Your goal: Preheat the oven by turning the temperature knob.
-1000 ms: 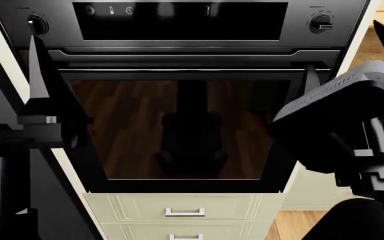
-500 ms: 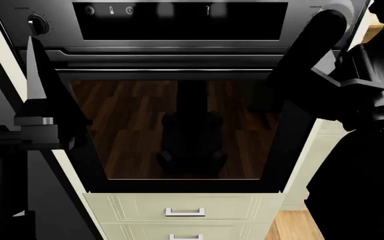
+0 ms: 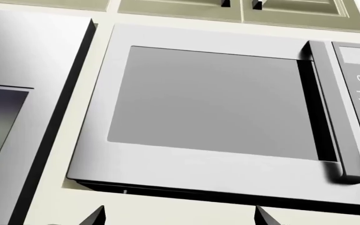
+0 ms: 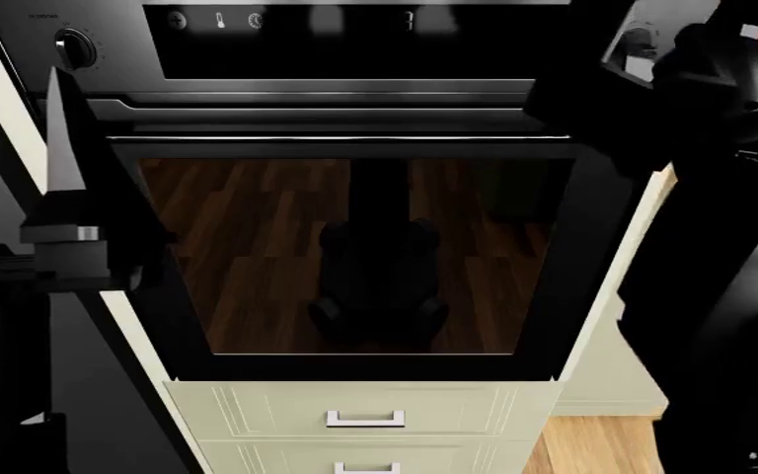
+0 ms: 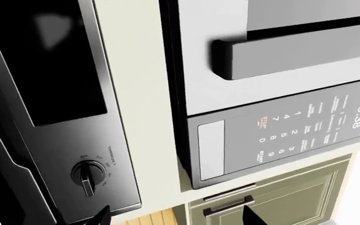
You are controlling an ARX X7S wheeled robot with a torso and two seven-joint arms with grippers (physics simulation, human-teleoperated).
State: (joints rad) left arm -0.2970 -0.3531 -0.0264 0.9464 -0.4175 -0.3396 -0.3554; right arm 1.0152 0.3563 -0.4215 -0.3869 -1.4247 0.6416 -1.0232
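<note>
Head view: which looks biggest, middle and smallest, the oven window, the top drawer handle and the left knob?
1. The oven window, by far the biggest.
2. The top drawer handle.
3. The left knob, though it looks close in size to the handle.

The head camera looks forward and down, close at the oven (image 4: 352,247). Both wrist cameras look upward at the microwave (image 3: 211,117); the right one also shows the oven's corner.

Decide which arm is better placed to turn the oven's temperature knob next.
Right. Its wrist view frames the temperature knob close to the open right gripper; the left wrist view faces the microwave, with no knob in sight.
</note>
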